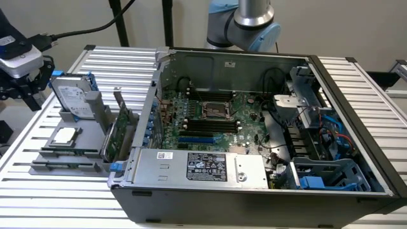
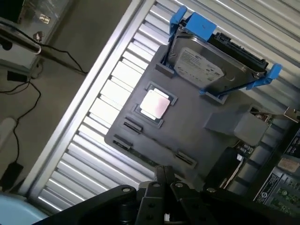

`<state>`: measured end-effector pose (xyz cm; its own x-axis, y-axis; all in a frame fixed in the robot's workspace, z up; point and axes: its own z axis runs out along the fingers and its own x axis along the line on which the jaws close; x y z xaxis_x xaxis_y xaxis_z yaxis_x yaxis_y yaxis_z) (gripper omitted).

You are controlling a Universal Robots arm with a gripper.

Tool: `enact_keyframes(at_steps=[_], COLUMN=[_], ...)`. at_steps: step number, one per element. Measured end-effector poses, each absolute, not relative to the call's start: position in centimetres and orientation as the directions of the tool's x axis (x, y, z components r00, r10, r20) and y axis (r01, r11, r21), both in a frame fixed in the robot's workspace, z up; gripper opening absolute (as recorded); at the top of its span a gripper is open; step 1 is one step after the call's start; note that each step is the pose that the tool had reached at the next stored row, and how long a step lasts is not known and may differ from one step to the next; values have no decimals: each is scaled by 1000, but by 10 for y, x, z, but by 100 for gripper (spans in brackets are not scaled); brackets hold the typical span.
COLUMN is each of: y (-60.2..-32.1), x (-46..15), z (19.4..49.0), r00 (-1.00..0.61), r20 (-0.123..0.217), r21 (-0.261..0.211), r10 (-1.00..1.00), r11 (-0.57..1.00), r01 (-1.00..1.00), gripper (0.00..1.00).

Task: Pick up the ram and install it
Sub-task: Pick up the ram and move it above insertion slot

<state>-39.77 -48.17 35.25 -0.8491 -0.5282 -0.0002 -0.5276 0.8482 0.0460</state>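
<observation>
The ram (image 1: 68, 152) is a thin green stick standing on edge in a front slot of the grey holder (image 1: 47, 143), at the exterior view's left of the open computer case (image 1: 254, 143). A second similar stick (image 1: 64, 165) sits in the slot in front of it. In the wrist view the ram's edge (image 2: 140, 154) shows between the holder's clips. My gripper (image 1: 28, 93) hangs high above the table's edge, left of the holder and apart from it. Its fingertips (image 2: 160, 172) are together with nothing between them, so my gripper (image 2: 164, 174) is shut.
The holder also carries a silver hard drive with blue rails (image 1: 73, 98), a CPU (image 1: 66, 136) and a tall green expansion card (image 1: 117, 136). Inside the case the motherboard's black memory slots (image 1: 207, 125) lie above and below the CPU socket (image 1: 215, 109). Cables (image 1: 70, 32) run behind.
</observation>
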Motion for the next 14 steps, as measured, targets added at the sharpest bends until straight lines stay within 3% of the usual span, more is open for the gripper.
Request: enact_keyframes(at_steps=[14], y=[-482], x=[-398], z=[349], r00=[-689], r20=[0], r21=[46], r10=[-725], r11=[688], r01=[-724], gripper=[0])
